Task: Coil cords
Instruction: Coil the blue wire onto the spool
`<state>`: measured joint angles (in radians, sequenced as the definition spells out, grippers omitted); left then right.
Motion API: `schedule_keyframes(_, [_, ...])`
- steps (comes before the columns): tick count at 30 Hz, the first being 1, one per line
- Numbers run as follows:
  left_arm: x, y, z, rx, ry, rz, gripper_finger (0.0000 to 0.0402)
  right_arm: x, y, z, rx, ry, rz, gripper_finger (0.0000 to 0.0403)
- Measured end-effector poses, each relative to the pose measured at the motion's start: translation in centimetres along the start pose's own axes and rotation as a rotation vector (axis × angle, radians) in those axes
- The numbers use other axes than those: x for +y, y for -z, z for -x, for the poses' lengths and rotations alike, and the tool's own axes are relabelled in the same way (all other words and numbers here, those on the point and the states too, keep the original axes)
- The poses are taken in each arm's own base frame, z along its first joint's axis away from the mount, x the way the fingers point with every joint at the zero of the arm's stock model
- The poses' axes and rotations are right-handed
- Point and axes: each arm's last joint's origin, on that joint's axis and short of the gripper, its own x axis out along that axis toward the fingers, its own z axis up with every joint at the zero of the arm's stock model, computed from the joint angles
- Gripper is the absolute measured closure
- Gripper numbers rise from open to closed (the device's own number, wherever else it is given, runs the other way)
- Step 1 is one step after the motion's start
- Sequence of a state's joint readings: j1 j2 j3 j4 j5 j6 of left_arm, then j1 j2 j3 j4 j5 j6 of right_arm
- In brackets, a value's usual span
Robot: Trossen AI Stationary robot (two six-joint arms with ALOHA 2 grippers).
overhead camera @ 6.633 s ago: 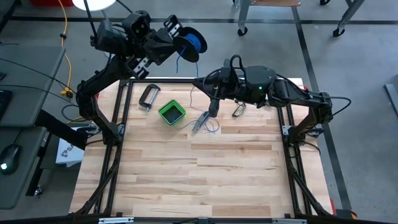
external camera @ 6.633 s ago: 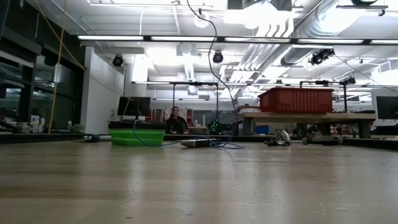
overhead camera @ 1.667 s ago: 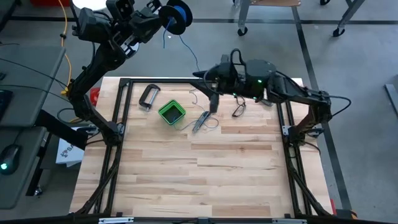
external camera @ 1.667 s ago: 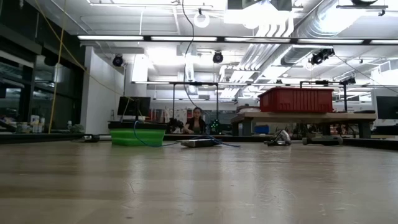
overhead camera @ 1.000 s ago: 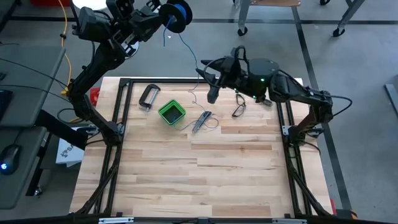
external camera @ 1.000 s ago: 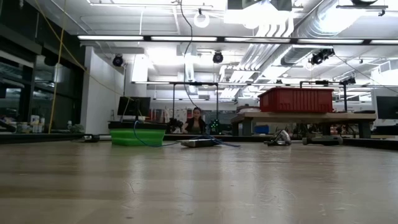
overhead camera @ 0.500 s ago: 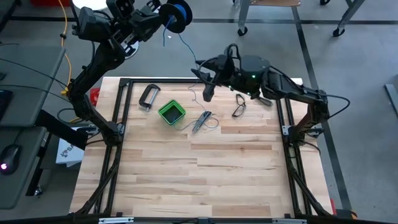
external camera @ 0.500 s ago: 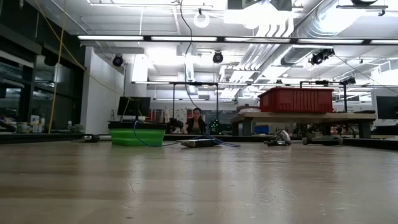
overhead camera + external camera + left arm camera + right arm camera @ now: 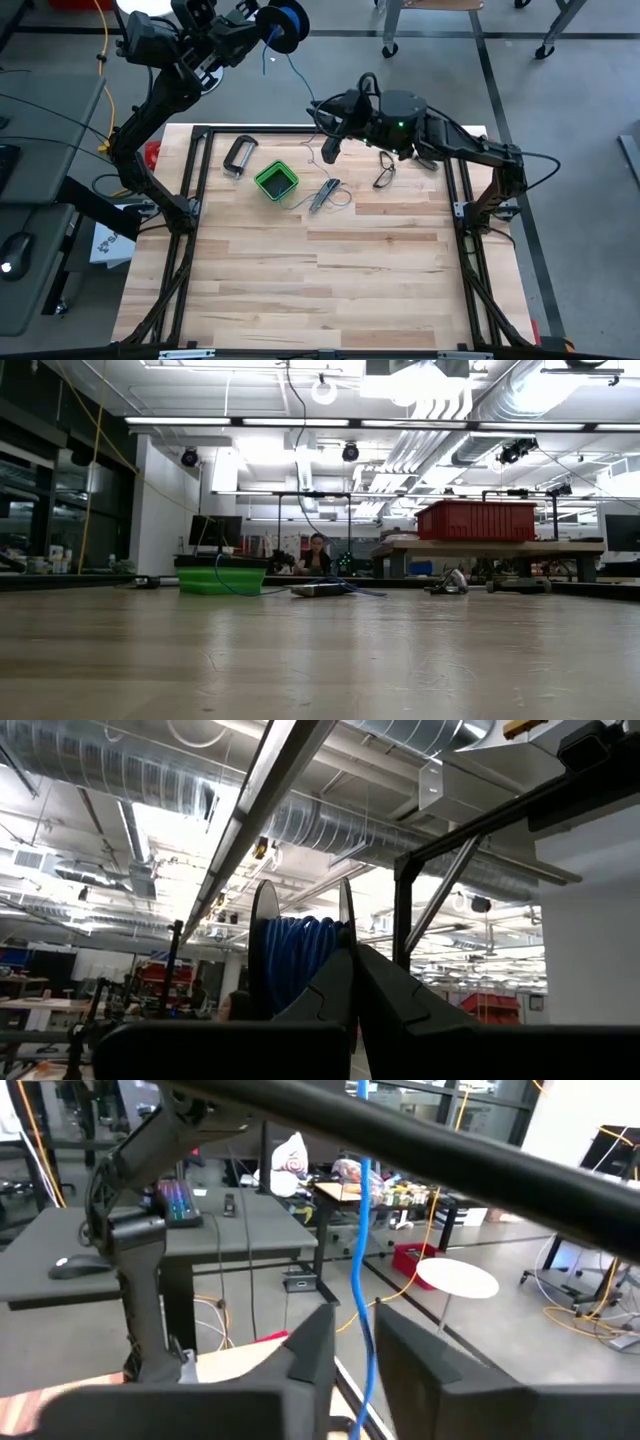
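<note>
1. Left gripper [image 9: 262, 22] raised beyond the table's far edge, jaws clamped on the spool [image 9: 290, 24].
2. Wire [image 9: 300, 75] hanging from spool down toward the table [image 9: 330, 280].
3. Right gripper [image 9: 331, 148] at the far edge, jaws slightly apart around the wire.

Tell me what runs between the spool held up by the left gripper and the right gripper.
In the high view, only the thin blue wire spans from the spool in the left gripper down to the right gripper; nothing else lies between.

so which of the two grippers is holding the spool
The left gripper, raised beyond the table's far edge, is shut on the spool. The right gripper only has the blue wire running between its fingers.
</note>
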<state>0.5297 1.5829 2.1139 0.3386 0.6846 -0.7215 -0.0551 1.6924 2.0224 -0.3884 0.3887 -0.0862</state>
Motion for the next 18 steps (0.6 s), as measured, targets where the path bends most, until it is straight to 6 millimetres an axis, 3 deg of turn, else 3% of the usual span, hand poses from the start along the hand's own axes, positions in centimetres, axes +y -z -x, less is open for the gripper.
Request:
schedule_keyframes(3, [0.0,0.0,0.0,-0.001,0.000,-0.010,0.0401,0.3,0.1,0.1,0.010,-0.009,0.005,0.0390])
schedule_keyframes(10, [1.0,-0.6,0.9,-0.008,-0.101,-0.012,0.0401,1.7,-1.1,2.9,0.004,-0.058,-0.042,0.0401])
schedule_keyframes(18, [3.2,1.1,2.5,0.177,-0.328,0.321,0.0401,2.3,-2.6,7.6,0.009,-0.056,-0.040,0.0402])
